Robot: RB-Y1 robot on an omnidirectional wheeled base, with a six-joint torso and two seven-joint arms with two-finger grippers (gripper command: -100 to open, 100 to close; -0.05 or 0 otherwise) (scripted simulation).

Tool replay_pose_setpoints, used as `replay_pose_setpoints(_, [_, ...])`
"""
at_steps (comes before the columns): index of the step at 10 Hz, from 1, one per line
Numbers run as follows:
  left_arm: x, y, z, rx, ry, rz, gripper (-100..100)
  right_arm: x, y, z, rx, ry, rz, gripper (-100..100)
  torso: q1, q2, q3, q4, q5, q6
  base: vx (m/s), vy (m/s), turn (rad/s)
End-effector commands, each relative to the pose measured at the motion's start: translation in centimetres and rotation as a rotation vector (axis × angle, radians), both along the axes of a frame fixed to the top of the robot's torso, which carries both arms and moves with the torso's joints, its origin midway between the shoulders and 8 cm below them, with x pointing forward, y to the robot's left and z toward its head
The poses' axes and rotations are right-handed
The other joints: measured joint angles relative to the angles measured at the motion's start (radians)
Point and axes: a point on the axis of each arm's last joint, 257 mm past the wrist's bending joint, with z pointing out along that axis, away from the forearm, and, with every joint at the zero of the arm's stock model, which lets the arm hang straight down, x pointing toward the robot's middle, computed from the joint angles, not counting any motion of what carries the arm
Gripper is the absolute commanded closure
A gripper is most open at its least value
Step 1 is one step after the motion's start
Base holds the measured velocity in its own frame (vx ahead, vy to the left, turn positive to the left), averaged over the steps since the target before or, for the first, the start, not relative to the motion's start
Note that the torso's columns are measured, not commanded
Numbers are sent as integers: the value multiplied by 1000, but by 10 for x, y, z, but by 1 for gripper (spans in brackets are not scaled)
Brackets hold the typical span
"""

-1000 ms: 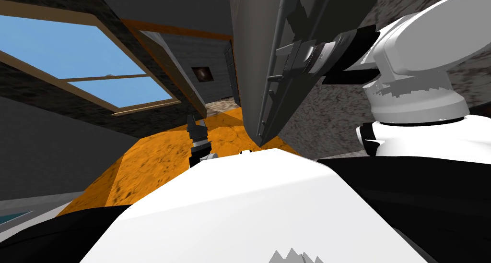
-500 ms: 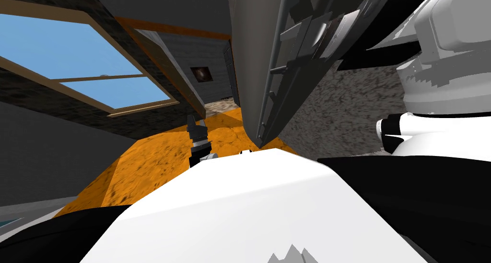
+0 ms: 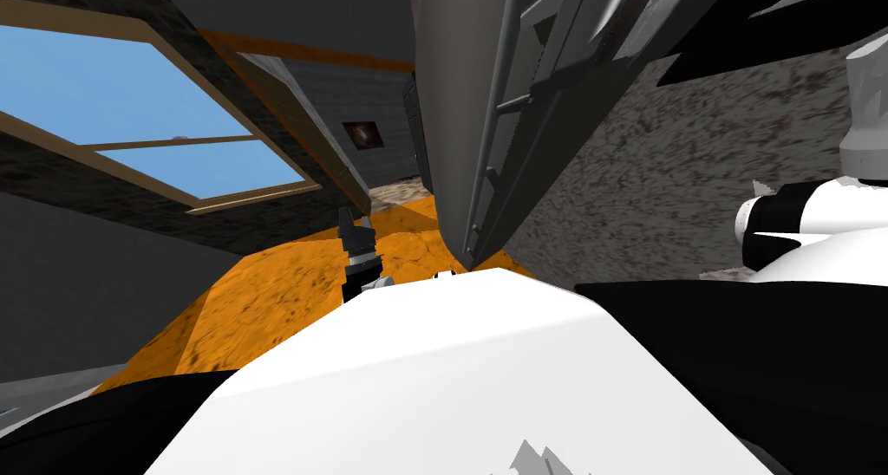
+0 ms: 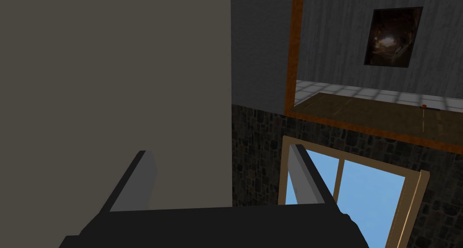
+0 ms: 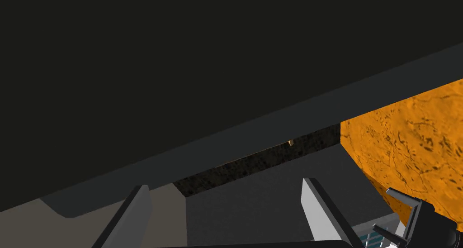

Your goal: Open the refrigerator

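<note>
**Right arm climbs the refrigerator door, gripper open**

Over the last second the right arm has swept upward and outward. The right gripper [image 5: 226, 185] sat at mid-height on the long grey bar handle [image 3: 492, 149]. It is now up by the handle's top end, at the upper edge of the head view. The arm's white shells have slid off to the right side. The tall grey refrigerator door [image 3: 447, 106] has not budged. Its lower corner sits at the same spot above the mottled orange floor [image 3: 260, 305].

The right gripper's two fingers stand wide apart with nothing between them. Just ahead of them lies a dark flat surface [image 5: 181, 55] with a lighter grey band along its edge, and the orange floor shows past that edge. Whether either finger touches the handle cannot be told.

The left gripper [image 3: 357, 218] hangs low, well apart from the right one, and has kept its place. It sits just to the left of the door's lower corner. Its fingers are also spread and empty. A flat grey-beige surface [image 4: 113, 78] stands straight ahead of it. Off to one side, beyond its finger, a wood-framed window [image 4: 357, 191] is set in a dark stone wall.
</note>
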Motion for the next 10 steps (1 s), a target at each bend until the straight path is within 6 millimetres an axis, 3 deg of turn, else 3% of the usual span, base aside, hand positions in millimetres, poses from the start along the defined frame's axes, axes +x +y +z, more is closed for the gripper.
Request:
replay_pose_setpoints(1, [0,0,0,0,0,0,0,-5,-2,25,-83,-74,-58,-100,1,-2,-2,0,1,0,84,-41,-3])
replay_pose_setpoints(7, [0,0,0,0,0,0,0,-22,-7,68,-230,-206,-167,-100,0,-3,-2,-1,0,0,69,-32,-9])
replay_pose_setpoints(10, [0,0,0,0,0,0,0,-26,-7,72,-251,-220,-179,-100,-2,-3,-3,-1,0,0,34,3,-7])
